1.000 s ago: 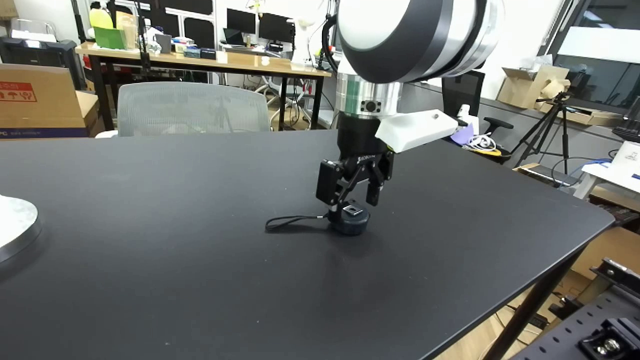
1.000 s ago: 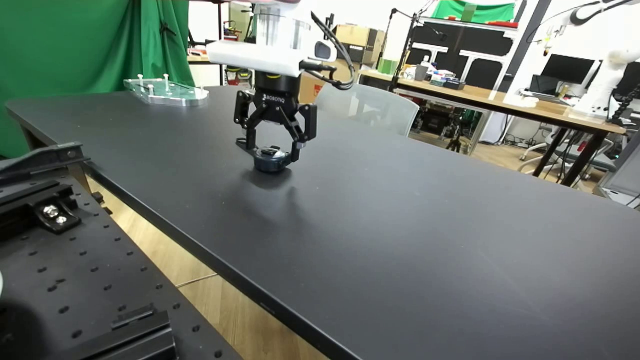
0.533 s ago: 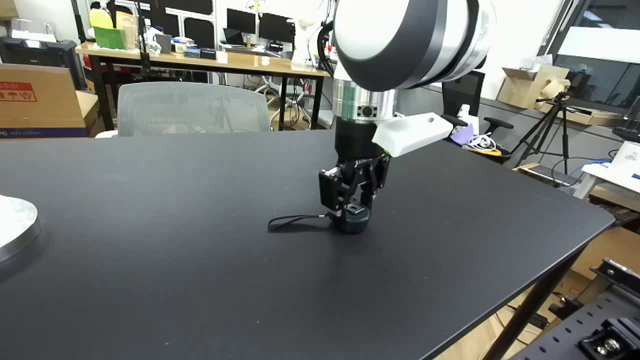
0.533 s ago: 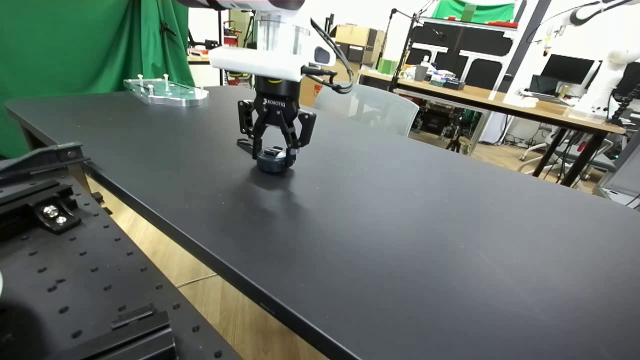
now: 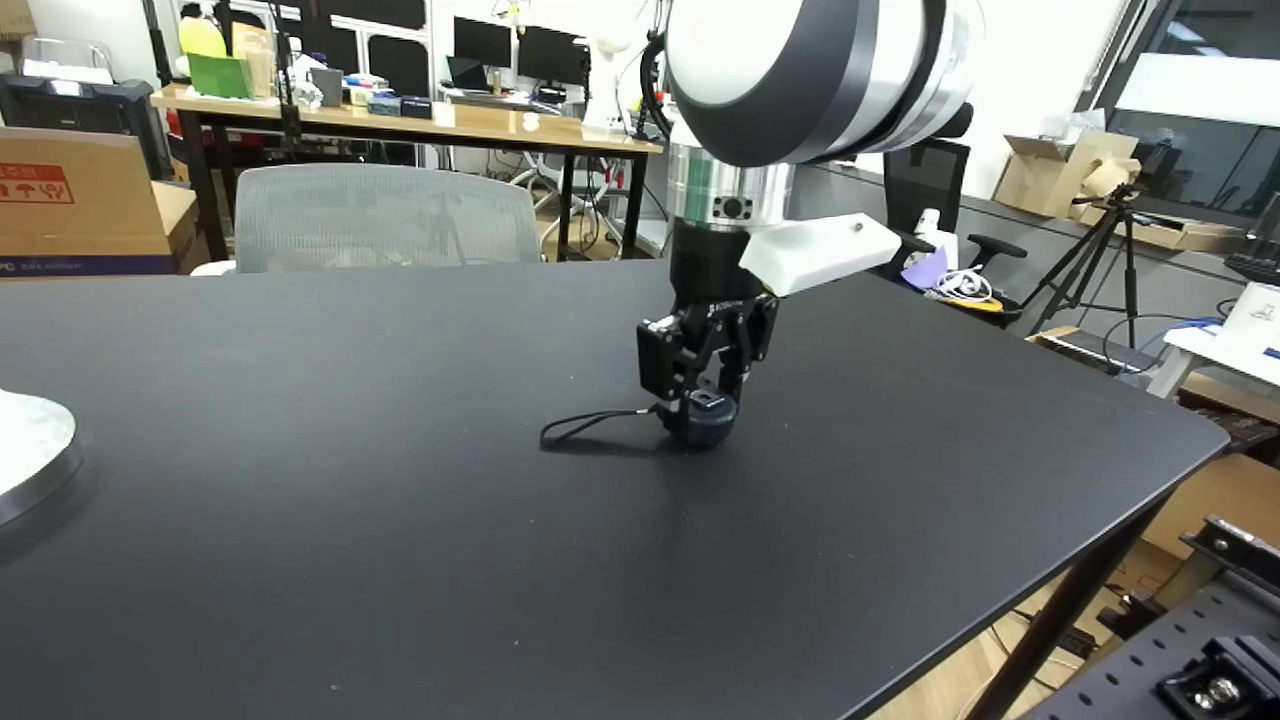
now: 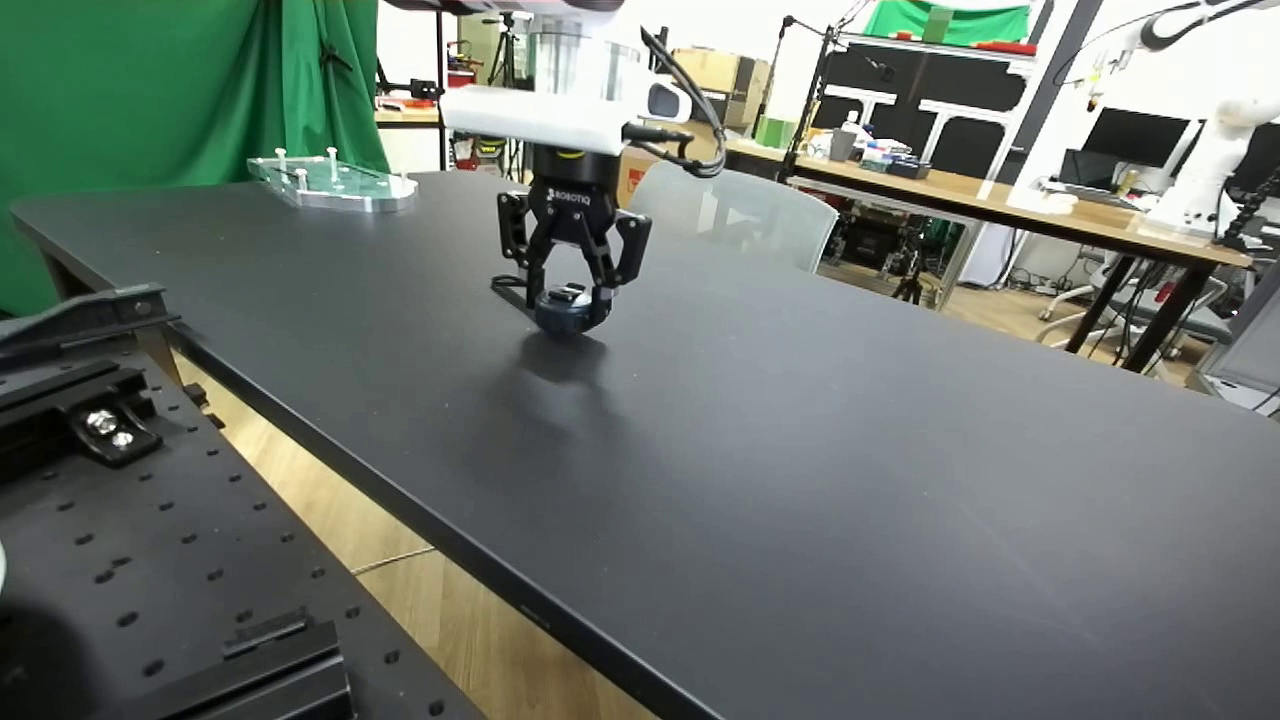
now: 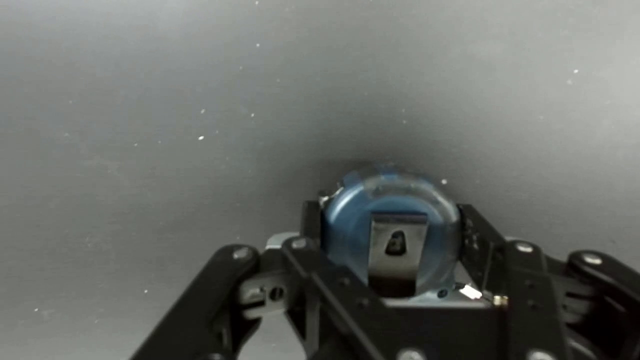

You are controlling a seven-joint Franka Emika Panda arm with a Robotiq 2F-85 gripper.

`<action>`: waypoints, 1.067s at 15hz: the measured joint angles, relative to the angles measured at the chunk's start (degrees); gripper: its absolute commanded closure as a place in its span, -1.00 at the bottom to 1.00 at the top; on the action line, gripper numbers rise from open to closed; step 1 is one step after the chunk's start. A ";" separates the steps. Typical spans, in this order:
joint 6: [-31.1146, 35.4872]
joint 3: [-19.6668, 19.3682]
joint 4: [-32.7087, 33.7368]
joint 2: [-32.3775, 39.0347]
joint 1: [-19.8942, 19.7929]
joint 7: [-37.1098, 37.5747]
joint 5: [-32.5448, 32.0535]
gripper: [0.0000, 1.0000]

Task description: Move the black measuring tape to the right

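Observation:
The black measuring tape [image 7: 400, 201], round with a bluish top and a metal clip, is pinched between the two fingers [image 7: 476, 235] of my gripper [image 7: 392, 225]. One finger presses on each side of its case. In an exterior view the tape [image 6: 563, 312] looks slightly tilted and just off the table top, its shadow below it. Its thin black strap [image 5: 590, 420] trails out toward the left in an exterior view. My gripper [image 5: 708, 400] points down and covers part of the case there.
The dark table [image 5: 400, 580] extends around the tape. A white round object [image 5: 35, 450] stands at its left edge in an exterior view. A clear plate with bolts [image 6: 335, 188] lies at a far corner. A chair [image 5: 385, 220] is behind the table, and a perforated black plate [image 6: 200, 560] beside it.
The fingers have come together from a wider stance and closed on the tape. Gripper and tape have then risen slightly, the strap moving along with them.

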 measured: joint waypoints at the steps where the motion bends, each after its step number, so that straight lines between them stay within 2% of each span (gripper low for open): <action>1: -0.09 -0.24 0.51 -0.10 -0.31 0.00 0.04 0.15; 10: -7.52 -0.66 7.79 0.35 -6.10 -1.98 4.78 0.15; 16: -10.05 -1.34 11.73 3.71 -8.64 -2.28 5.95 0.15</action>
